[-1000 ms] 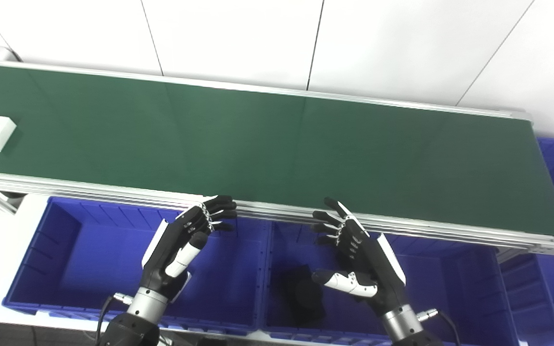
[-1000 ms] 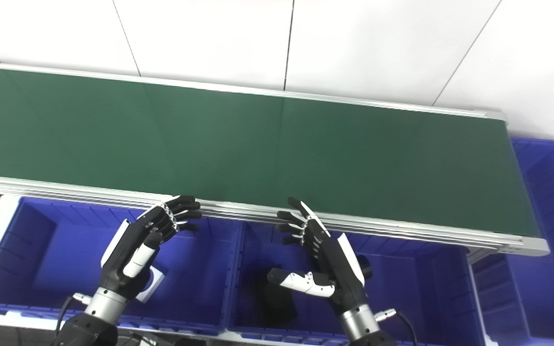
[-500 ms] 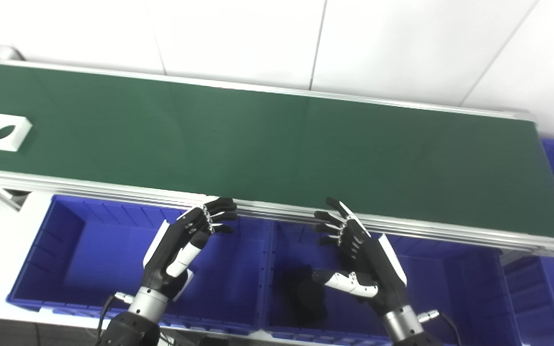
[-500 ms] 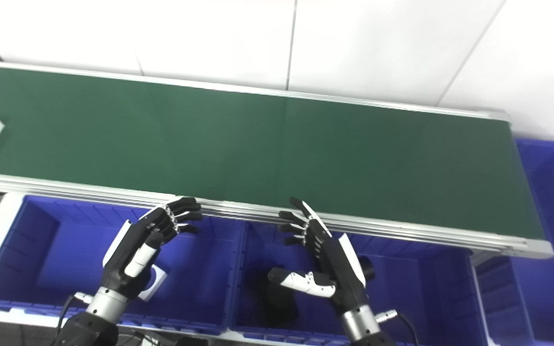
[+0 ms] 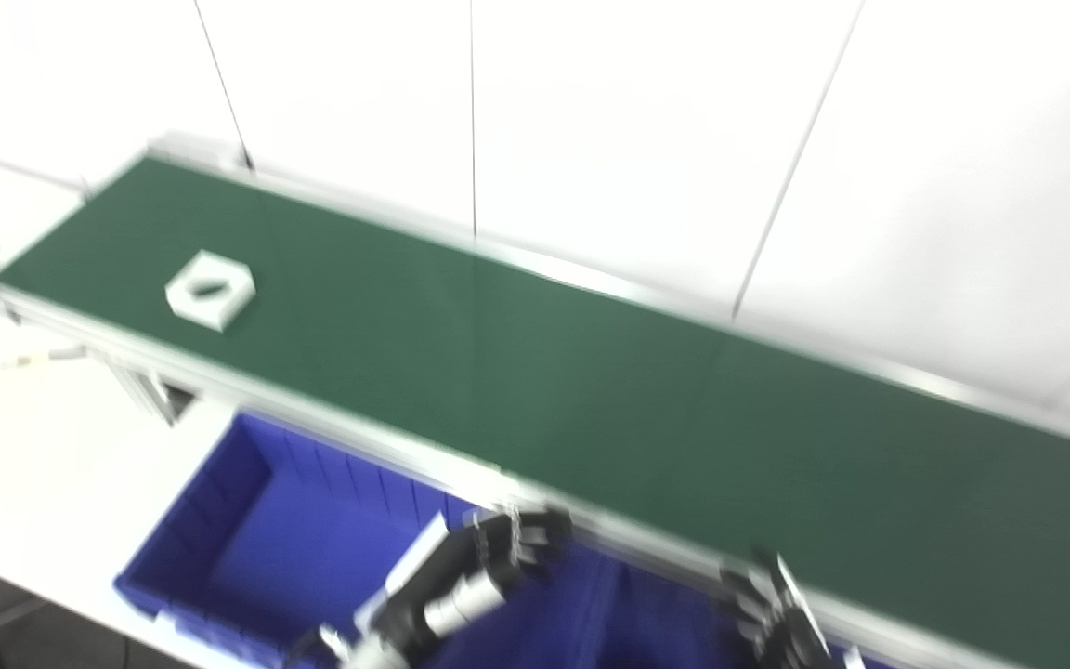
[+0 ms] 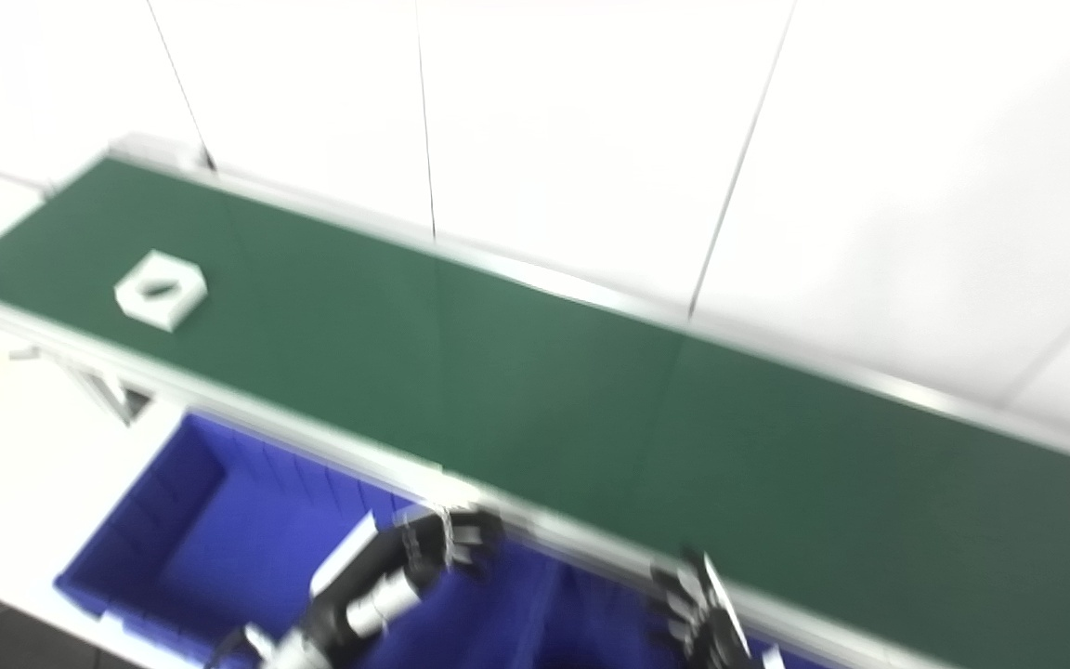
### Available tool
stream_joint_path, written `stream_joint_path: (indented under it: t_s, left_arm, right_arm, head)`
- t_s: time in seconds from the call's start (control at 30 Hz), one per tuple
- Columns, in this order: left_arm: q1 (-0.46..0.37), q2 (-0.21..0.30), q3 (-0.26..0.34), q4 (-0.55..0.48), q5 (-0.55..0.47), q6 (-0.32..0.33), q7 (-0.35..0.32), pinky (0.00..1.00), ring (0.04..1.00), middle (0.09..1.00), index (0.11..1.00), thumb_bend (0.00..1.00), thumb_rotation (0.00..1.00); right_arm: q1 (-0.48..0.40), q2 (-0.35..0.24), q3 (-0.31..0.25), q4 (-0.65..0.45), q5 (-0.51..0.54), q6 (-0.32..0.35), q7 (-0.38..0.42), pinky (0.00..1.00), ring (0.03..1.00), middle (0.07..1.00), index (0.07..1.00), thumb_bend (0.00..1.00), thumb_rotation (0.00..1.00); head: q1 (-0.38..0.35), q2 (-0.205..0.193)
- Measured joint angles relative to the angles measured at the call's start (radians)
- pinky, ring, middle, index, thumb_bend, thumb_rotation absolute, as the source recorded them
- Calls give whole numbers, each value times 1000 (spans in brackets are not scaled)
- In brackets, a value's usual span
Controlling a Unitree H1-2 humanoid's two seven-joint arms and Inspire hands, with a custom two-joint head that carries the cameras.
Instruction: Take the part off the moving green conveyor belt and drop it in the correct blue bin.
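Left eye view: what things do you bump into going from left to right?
White part on the green belt → blue bin → left robot hand → right robot hand.

The white part [image 5: 210, 290] has advanced along the belt [image 5: 591, 409].

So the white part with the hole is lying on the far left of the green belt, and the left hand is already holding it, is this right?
Not quite. The white part does lie at the far left of the green belt, but the left hand holds nothing; it is apart from the part, over the blue bin. The left eye view shows this.
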Motion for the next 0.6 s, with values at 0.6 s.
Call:
stream_joint_path:
  t_s: [0.6]
  left_arm:
    - [-42,-15,0,85,46,-49,9,595,670,724,718,770,703]
  right_arm:
    - [-26,-6,-17,44,30,-17,11,712,817,875,977,672,330]
  head:
    - [42,-57]
